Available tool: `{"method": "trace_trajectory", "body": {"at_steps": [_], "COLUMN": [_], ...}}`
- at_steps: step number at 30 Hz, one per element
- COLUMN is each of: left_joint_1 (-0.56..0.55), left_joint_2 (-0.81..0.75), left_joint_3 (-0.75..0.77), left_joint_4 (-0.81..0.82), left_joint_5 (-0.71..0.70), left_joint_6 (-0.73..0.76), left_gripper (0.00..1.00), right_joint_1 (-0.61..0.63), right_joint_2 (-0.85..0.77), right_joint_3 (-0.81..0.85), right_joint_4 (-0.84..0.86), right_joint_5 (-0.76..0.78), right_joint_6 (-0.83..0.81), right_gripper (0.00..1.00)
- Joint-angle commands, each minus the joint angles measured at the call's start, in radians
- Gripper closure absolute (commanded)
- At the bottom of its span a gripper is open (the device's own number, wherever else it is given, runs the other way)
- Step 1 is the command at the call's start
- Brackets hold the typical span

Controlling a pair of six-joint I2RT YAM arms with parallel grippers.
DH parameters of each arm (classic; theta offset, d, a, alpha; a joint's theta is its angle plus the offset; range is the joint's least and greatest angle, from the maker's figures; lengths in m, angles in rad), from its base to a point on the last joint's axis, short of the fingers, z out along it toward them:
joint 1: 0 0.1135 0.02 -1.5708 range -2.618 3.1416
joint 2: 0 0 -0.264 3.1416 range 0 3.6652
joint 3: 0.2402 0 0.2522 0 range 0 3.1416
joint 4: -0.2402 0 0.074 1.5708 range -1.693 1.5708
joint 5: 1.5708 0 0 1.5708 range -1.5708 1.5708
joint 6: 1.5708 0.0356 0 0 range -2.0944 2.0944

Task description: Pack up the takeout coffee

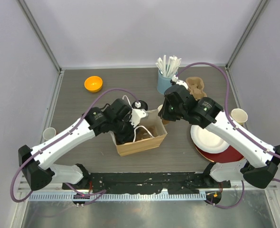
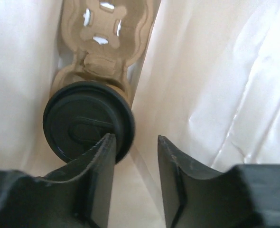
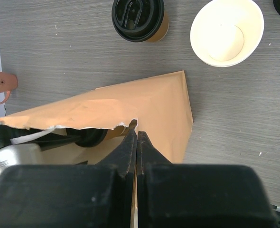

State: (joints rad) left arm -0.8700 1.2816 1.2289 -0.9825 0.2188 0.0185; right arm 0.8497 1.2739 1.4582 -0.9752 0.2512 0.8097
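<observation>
A pink mug [image 3: 0,85] stands at the left edge of the tabletop [image 1: 182,159], against the wall. An orange bowl [image 1: 93,83] sits near the far left corner.

The left arm reaches from the near left into a kraft paper bag [image 1: 142,140] that stands open near the middle of the tabletop. In the left wrist view the left gripper [image 2: 135,142] is down between the bag's white inner walls. Its jaws stand partly apart with only the bag's lining showing in the gap, so it holds nothing.

Just past the left finger [image 2: 102,175], a lidded coffee cup [image 2: 85,121] sits upright in a moulded cardboard cup carrier [image 2: 104,28] on the bag's floor. The finger overlaps the rim of the black lid, and whether they touch cannot be told.

The right gripper [image 3: 136,129] is at the bag's right side, with its jaws pressed flat together on the torn top rim of the bag.

In the right wrist view, a second coffee cup [image 3: 139,16] with a black lid stands on the tabletop beyond the bag. An open pale cup [image 3: 227,29] stands just to its right.

Toward the far right corner are a light-blue cup of straws [image 1: 165,81] and, beside it, a spare cardboard carrier [image 1: 196,85]. A pale yellow cup [image 1: 238,115] stands at the right edge. Near it, a white plate [image 1: 207,138] rests on a red plate [image 1: 225,156].
</observation>
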Motion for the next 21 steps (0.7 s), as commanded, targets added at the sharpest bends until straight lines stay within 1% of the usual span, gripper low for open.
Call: {"method": "trace_trajectory", "body": {"at_steps": [1, 11, 13, 14, 21], "left_joint_1": [0.005, 0.003, 0.003, 0.003, 0.022], "left_joint_2": [-0.083, -0.133, -0.14, -0.142, -0.117], "left_joint_3": [0.03, 0.147, 0.191, 0.207, 0.386], "left_joint_4": [0.062, 0.051, 0.053, 0.051, 0.067], "left_joint_5": [0.019, 0.096, 0.114, 0.114, 0.105], "left_joint_6": [-0.012, -0.012, -0.012, -0.011, -0.012], "left_gripper": [0.54, 0.46, 0.44, 0.42, 0.38], "right_joint_1": [0.003, 0.005, 0.005, 0.003, 0.003], "right_joint_2": [-0.031, -0.027, -0.025, -0.027, -0.027], "right_joint_3": [0.005, 0.005, 0.007, 0.007, -0.01], "right_joint_4": [0.026, 0.015, 0.001, -0.005, -0.017], "right_joint_5": [0.011, 0.008, 0.005, -0.001, -0.033], "right_joint_6": [-0.014, -0.02, -0.027, -0.03, -0.053], "right_gripper": [0.99, 0.99, 0.99, 0.99, 0.99]}}
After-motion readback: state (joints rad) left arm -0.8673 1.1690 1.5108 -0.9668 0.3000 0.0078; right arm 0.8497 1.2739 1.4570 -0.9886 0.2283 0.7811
